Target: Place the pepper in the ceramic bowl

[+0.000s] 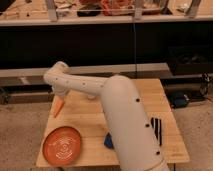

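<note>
The pepper (58, 106) is a small orange cone near the left edge of the wooden table (90, 117), its tip pointing down and to the left. My gripper (56, 95) is right above its wide end, at the end of the white arm (120, 115) that reaches in from the lower right. The wrist hides most of the gripper, and I cannot tell whether the pepper is held or lies on the table. The ceramic bowl (62, 145), a shallow orange-red dish with pale rings, sits at the table's front left corner, below the pepper.
A small blue item (108, 141) lies beside the arm near the front edge. A dark striped object (156, 129) lies at the right of the table. A dark shelf unit (100, 45) stands behind the table. A dark bin (190, 60) is at the right.
</note>
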`<state>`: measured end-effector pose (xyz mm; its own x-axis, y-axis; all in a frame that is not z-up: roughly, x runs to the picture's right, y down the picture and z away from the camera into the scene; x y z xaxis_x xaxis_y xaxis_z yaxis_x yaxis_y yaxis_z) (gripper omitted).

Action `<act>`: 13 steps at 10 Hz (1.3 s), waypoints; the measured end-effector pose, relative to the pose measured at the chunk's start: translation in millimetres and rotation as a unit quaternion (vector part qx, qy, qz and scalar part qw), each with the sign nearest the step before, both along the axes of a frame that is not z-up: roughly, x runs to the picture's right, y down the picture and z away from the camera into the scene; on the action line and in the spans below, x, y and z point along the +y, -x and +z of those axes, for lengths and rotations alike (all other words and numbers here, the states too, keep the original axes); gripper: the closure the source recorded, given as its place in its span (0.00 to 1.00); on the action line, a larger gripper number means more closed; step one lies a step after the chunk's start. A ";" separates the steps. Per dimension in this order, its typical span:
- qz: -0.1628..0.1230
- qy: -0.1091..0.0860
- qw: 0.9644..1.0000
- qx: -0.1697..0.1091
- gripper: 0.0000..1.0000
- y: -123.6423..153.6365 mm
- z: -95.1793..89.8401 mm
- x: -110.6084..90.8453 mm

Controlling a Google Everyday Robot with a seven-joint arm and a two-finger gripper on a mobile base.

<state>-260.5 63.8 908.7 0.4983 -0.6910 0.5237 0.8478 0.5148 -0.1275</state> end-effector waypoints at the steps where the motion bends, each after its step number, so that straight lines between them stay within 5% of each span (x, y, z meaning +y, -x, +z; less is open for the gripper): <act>1: 0.008 0.003 1.000 -0.020 0.20 -1.4 4.8 -3.6; 3: 0.023 0.037 0.997 -0.056 0.20 0.1 16.1 -8.2; 10: 0.010 0.071 0.995 -0.065 0.20 24.7 29.9 5.1; 13: -0.004 0.092 0.994 -0.057 0.41 37.9 39.8 16.9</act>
